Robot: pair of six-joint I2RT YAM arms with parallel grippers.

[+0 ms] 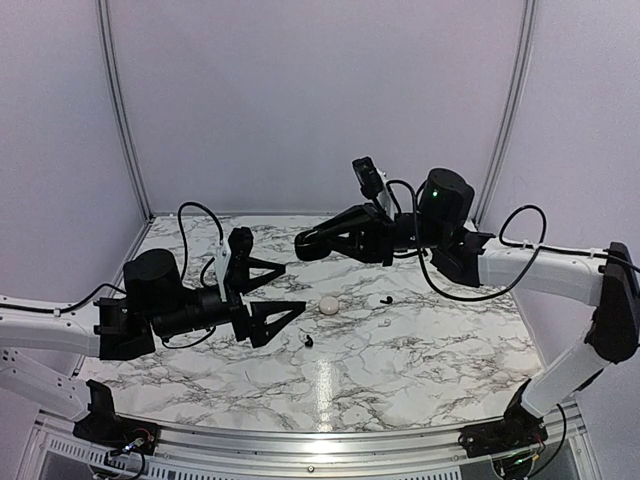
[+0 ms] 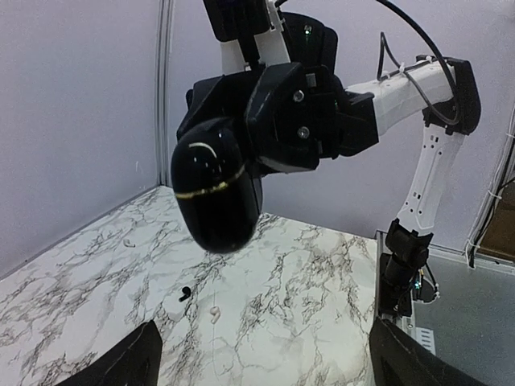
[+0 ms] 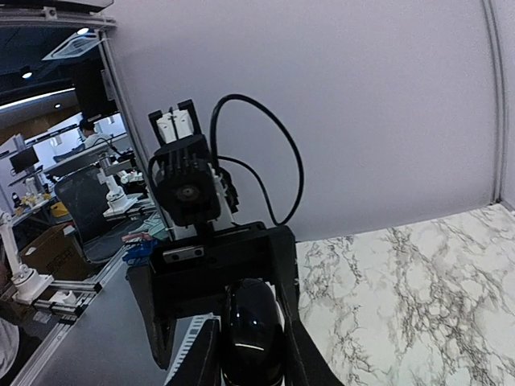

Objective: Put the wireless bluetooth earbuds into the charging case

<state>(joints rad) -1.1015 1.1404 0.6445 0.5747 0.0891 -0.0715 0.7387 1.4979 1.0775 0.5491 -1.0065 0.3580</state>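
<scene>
Hovering my left fingers (image 1: 291,290) spread near the charging case (image 1: 328,305), right fingers (image 1: 306,244) pinching a glossy black pod (image 2: 216,193). Reckon I grab the pod with my left hand next.

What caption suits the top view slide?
Right hand grips glossy black pod aloft; left hand open; cream case and two earbuds on marble table.

No readable text, label, brand or number shows in any view.

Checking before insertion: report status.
Left gripper open, empty. Right gripper shut on black oval pod, raised. Cream case on marble table, one earbud right of it, other earbud nearer. Nothing covers them.
</scene>
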